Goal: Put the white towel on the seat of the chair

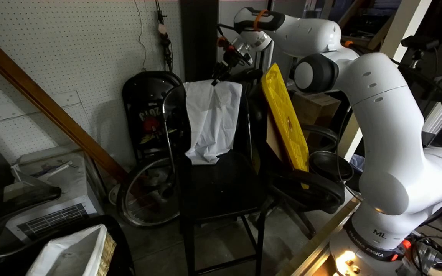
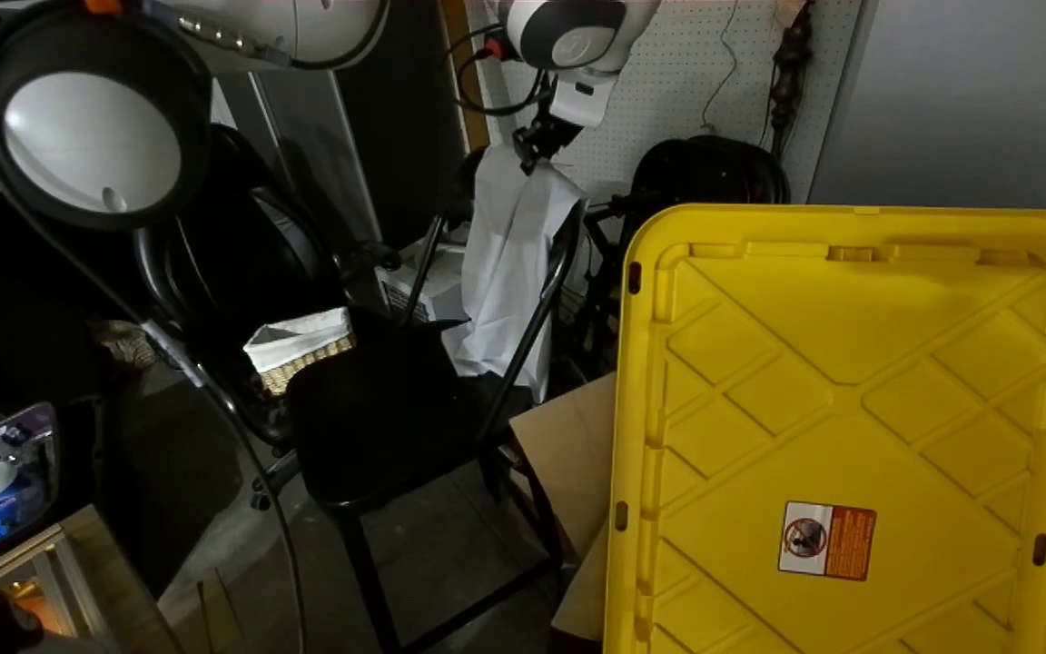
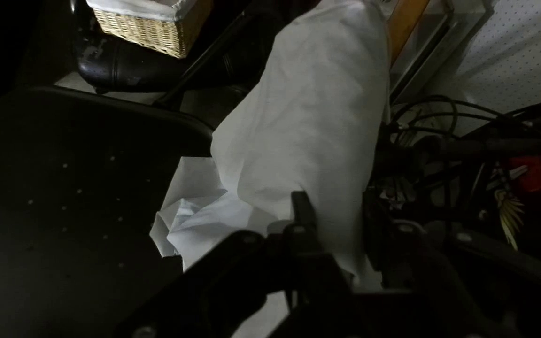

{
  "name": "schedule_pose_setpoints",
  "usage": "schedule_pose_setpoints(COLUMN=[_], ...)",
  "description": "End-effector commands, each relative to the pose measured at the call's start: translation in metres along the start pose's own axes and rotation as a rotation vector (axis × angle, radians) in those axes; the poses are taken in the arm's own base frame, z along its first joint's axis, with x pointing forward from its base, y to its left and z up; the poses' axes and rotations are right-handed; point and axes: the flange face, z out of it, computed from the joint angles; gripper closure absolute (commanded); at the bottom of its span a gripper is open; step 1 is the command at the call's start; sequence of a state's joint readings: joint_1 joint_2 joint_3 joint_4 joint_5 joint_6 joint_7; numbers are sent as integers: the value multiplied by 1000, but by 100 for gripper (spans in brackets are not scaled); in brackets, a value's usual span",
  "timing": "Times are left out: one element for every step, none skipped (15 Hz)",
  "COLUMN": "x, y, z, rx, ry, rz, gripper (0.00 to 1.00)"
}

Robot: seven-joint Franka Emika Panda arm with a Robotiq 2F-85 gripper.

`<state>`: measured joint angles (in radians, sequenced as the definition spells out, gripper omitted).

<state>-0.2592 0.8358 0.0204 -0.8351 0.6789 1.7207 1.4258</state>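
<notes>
The white towel [image 1: 212,120] hangs wrinkled over the back of the black chair [image 1: 221,188], its lower end reaching the rear of the seat. In an exterior view the towel [image 2: 509,263] also drapes over the chair back, and the dark seat [image 2: 387,409] lies in front. My gripper [image 1: 217,78] points down at the towel's top edge. In the wrist view the gripper's fingers [image 3: 334,199] stand apart with the towel [image 3: 317,108] between them. I cannot tell whether both fingers touch the cloth. The chair back is hidden under the towel there.
A yellow board [image 1: 286,119] leans beside the chair. A bicycle wheel [image 1: 150,195] and a folded black chair [image 1: 150,111] stand behind it. A lined wicker basket [image 1: 77,251] sits nearby. A wooden beam [image 1: 52,107] slants along the pegboard wall.
</notes>
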Motion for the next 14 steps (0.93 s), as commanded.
schedule_pose_setpoints(x=[-14,-16,-21,-24,-26,-27,-26,-26,-27,-28,-30,-32,-37,-42], y=[-2,-1,-1,-1,-1,0,0,0,1,2,3,5,9,16], z=[-15,-18,-22,-24,-24,-24,-23,-22,-22,-22,-22,-22,-23,-24], rx=[20,24,25,28,28,26,23,21,15,8,0,-12,-33,-70], ry=[-28,-28,-31,-30,-32,-31,-31,-31,-31,-31,-28,-23,-13,-2], rz=[-14,-20,-28,-33,-36,-38,-37,-37,-39,-42,-46,-49,-63,-85], gripper=[93,95,97,100,100,98,98,98,98,98,98,98,98,98])
